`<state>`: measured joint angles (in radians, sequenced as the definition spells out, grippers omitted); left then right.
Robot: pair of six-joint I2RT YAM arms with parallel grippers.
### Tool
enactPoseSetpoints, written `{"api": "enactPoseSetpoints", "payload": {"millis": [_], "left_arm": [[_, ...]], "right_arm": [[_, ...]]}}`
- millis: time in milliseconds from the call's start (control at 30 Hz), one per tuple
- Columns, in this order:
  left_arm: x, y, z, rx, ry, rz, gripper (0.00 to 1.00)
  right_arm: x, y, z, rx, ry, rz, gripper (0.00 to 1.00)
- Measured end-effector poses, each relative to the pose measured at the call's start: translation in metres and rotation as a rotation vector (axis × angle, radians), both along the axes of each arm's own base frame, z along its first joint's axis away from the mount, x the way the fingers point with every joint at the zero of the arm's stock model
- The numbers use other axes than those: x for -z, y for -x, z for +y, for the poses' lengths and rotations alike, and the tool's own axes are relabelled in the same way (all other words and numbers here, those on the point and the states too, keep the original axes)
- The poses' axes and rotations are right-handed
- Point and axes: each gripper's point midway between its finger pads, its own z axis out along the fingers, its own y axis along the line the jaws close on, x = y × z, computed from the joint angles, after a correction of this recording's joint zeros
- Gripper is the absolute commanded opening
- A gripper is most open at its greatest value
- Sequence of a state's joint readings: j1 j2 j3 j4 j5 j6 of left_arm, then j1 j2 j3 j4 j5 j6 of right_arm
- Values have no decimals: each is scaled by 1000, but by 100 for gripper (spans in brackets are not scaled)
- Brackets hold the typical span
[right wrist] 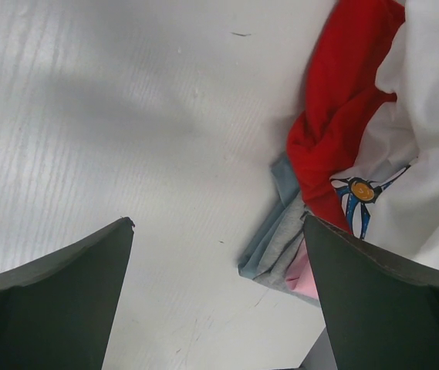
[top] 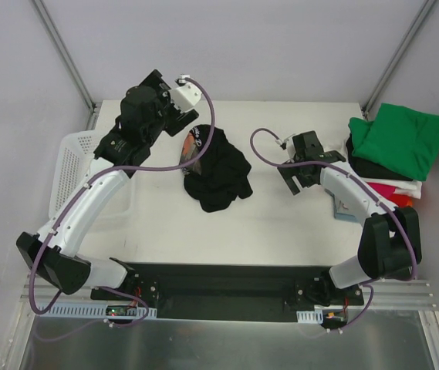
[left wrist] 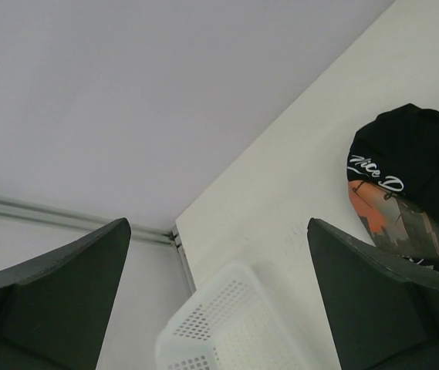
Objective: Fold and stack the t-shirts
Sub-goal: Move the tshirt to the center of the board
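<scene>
A crumpled black t-shirt (top: 217,171) with a white and red print lies in the middle of the table; it also shows at the right of the left wrist view (left wrist: 416,166). A stack of folded t-shirts (top: 389,154) with a green one (top: 401,139) on top sits at the right edge. The right wrist view shows the stack's red (right wrist: 342,100), white (right wrist: 427,162), grey-blue (right wrist: 277,250) and pink layers. My left gripper (top: 174,117) is open and empty, raised beside the black shirt's left. My right gripper (top: 295,179) is open and empty between the shirt and the stack.
A white plastic mesh basket (top: 76,173) stands at the table's left edge, under my left arm; it shows in the left wrist view (left wrist: 227,327). Metal frame posts (top: 65,54) rise at the table's back corners.
</scene>
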<state>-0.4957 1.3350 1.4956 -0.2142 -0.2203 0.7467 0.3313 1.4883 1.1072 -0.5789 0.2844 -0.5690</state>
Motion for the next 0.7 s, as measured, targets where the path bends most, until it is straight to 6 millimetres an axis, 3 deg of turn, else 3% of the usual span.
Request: {"api": "enactPoseSetpoints", "payload": {"millis": [133, 233, 300, 467, 567, 700], "left_arm": [[12, -9, -9, 12, 13, 25, 99], [34, -20, -24, 42, 38, 76, 99], [58, -27, -36, 68, 52, 131, 99], [154, -25, -65, 124, 47, 360, 99], [204, -6, -83, 168, 12, 489, 98], [241, 28, -114, 252, -37, 591, 96]], "right_arm": [[-7, -2, 17, -57, 7, -18, 97], [-11, -5, 25, -90, 22, -32, 97], [-12, -7, 21, -84, 39, -40, 96], [-14, -13, -8, -2, 65, -52, 97], [-15, -15, -31, 59, 79, -51, 97], [-15, -16, -54, 118, 83, -47, 97]]}}
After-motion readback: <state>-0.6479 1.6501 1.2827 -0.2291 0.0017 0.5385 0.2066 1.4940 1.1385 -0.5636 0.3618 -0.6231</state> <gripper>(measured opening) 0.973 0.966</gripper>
